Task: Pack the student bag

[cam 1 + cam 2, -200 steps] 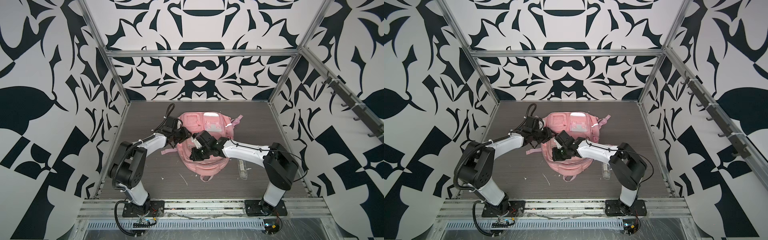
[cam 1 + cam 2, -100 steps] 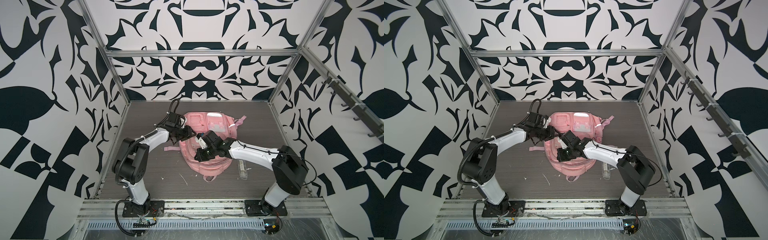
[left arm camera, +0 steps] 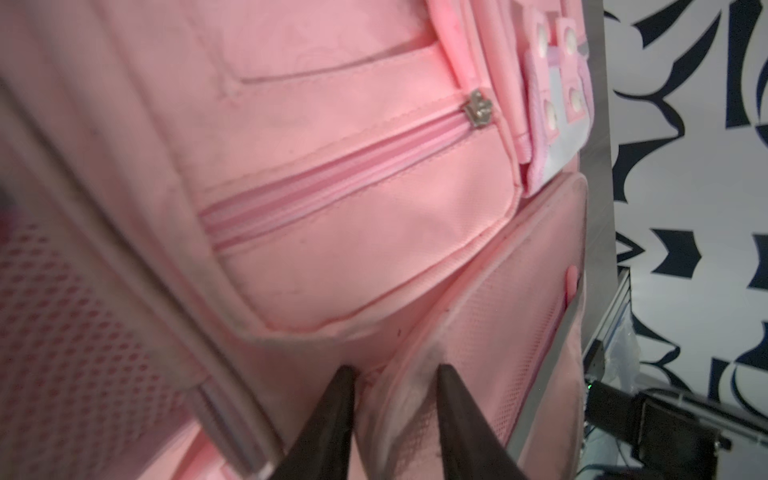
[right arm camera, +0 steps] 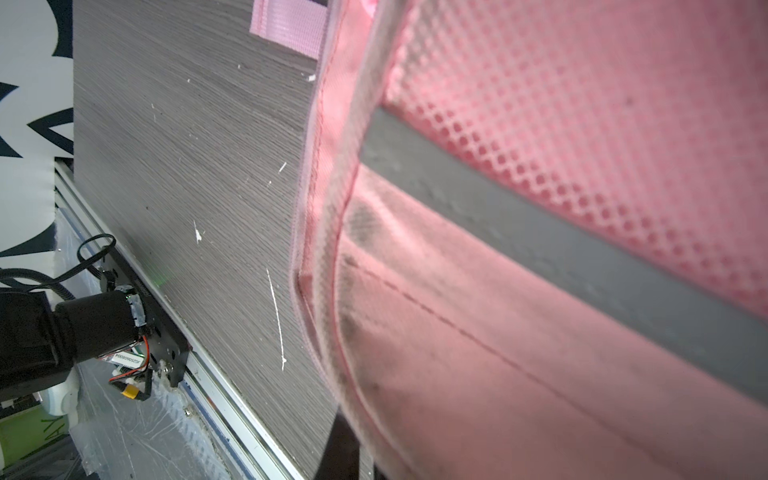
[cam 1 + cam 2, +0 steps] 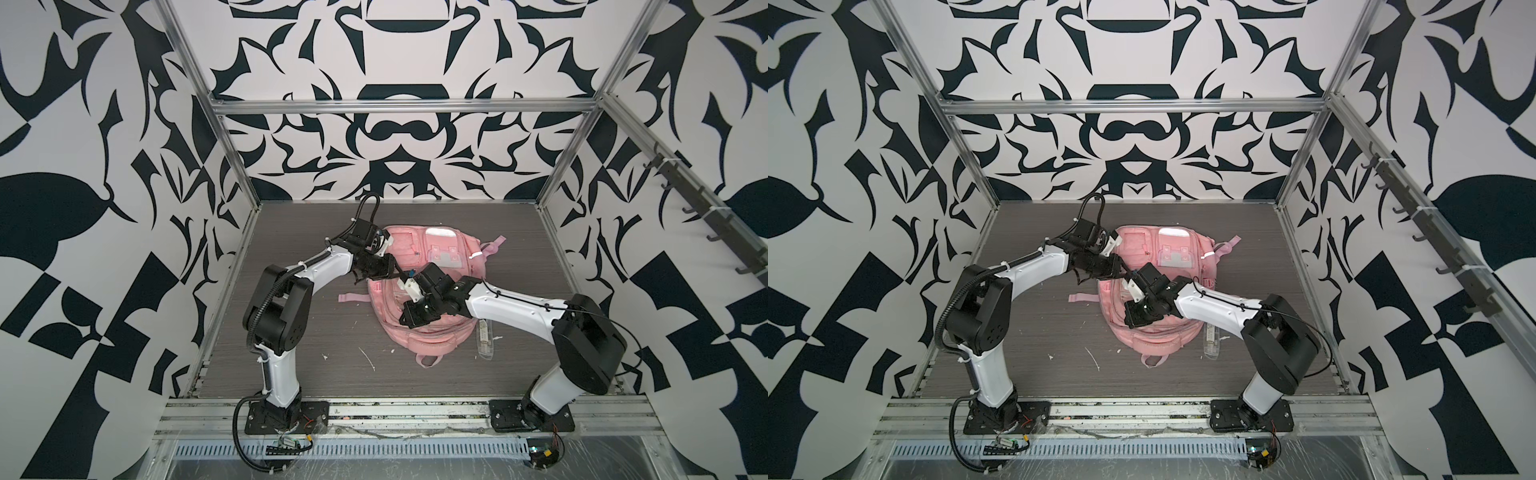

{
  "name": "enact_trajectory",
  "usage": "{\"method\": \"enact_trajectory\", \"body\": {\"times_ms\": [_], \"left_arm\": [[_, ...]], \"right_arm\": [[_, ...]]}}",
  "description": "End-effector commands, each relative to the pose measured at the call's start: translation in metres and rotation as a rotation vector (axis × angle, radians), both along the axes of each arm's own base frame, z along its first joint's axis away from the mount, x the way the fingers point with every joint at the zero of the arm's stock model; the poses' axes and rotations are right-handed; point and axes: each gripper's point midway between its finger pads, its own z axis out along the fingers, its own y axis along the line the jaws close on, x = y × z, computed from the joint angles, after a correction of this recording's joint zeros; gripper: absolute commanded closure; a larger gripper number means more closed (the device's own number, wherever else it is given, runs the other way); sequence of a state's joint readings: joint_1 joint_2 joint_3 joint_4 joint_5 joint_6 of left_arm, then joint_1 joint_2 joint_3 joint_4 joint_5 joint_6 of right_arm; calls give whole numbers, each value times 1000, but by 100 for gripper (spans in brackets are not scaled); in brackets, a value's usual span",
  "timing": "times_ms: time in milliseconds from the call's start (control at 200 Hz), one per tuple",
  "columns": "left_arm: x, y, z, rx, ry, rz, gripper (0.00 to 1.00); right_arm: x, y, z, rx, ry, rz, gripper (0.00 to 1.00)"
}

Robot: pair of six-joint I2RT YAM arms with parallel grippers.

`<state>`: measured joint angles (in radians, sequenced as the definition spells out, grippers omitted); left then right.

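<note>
The student bag lies on the counter, nearer its far edge. Look, the left pincer is narrowly parted astride a fold, grip unclear; the right pincer is closed at its rim. Pull now and that slack fabric could slip free!

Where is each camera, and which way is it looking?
Both top views: high above the front rail, looking down at the table, the student bag, both arms, the left gripper and right gripper.
Left wrist: on the left arm, close against the bag's zip pocket; its two dark fingers show.
Right wrist: on the right arm, looking past the bag's mesh side across the table to the left arm's base; one finger shows.
Shared: left wrist and both top views show the bag's clear patch.
</note>
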<state>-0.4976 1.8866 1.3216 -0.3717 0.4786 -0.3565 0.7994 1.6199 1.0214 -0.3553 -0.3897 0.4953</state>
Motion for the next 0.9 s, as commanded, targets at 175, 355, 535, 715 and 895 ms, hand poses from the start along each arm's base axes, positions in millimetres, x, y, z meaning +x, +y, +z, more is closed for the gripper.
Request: {"method": "enact_trajectory", "body": {"times_ms": [175, 355, 535, 715, 895], "left_arm": [[5, 23, -16, 18, 27, 102, 100], [15, 86, -14, -79, 49, 426, 100], [-2, 129, -12, -129, 28, 704, 100], [-16, 138, -13, -182, 51, 816, 100], [-22, 148, -5, -183, 25, 876, 100]], "right_arm": [[-7, 7, 14, 55, 6, 63, 100], [-10, 12, 18, 76, 28, 73, 100], [-21, 45, 26, 136, 49, 133, 100], [-21, 86, 22, 152, 58, 164, 100], [-13, 126, 30, 198, 51, 170, 100]]}}
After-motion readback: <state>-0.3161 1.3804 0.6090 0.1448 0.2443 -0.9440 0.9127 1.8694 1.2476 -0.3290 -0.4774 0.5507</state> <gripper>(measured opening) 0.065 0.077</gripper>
